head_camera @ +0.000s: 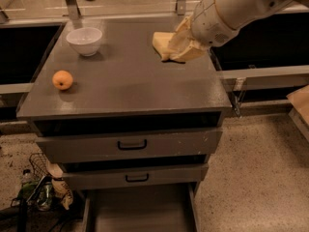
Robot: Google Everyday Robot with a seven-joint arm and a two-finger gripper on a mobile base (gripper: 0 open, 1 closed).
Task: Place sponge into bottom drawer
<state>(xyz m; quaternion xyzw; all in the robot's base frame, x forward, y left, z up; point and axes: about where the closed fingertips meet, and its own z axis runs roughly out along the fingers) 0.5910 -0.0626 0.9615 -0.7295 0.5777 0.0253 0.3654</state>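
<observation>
The pale yellow sponge (162,43) is at the back right of the grey cabinet top (130,81), raised a little above it. My gripper (179,46) is shut on the sponge's right side, and its cream fingers (186,50) cover part of the foam. The arm reaches in from the upper right. The bottom drawer (140,210) is pulled open at the foot of the cabinet, and its flat grey inside shows nothing in it.
A round orange fruit (63,79) lies at the left of the top. A white bowl (84,40) stands at the back left. Two upper drawers with black handles (132,144) are shut. Bottles and clutter (41,190) sit on the floor at the lower left.
</observation>
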